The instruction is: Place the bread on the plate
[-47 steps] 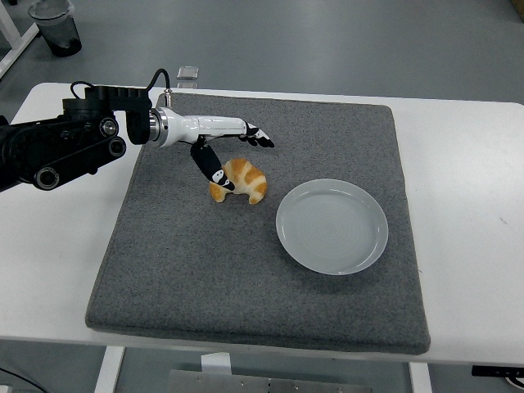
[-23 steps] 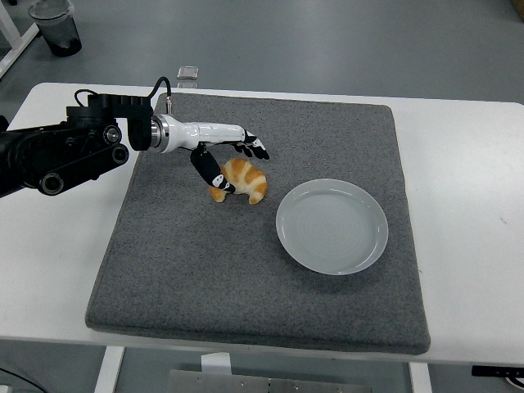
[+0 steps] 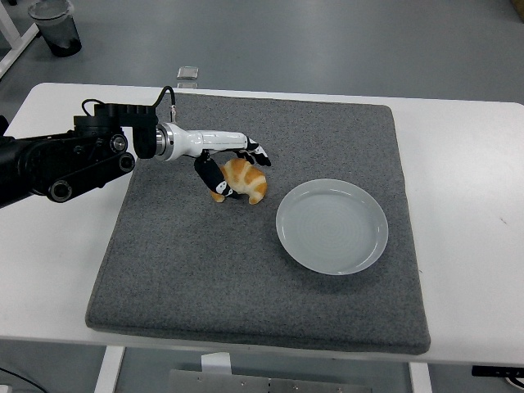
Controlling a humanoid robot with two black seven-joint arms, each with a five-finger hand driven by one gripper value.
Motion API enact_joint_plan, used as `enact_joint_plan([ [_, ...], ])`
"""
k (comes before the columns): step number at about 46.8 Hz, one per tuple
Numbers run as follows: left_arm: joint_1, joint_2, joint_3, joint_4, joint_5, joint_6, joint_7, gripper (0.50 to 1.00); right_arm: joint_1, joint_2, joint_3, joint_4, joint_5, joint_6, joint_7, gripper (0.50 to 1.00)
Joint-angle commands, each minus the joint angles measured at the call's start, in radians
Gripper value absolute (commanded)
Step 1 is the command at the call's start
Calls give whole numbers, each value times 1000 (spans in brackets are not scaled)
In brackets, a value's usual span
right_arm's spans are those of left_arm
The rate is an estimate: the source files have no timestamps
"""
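Item: my left hand, fingers closing around croissant on grey mat; plate nearby to its right, apart.

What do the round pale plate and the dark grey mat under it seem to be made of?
The round pale plate looks like glazed ceramic or smooth plastic: soft sheen, raised rim. The dark grey mat looks like felt or dense foam: matte, fuzzy surface, thick soft edges.
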Motion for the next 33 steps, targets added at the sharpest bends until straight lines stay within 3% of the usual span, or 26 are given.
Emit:
enact_joint_plan([
  [1,-1,-7,14,12,0,1,0,889,0,0,0,-1,0,1,0,930],
  [19,-4,-25,18,26,2,7,0,874,0,0,0,-1,0,1,0,932],
  [24,-9,-31,31,31,11,11,-3,797,0,0,0,-1,0,-1,0,930],
  [33,-10,-31,31,31,49,22,-9,703,0,0,0,1,0,1,0,932],
])
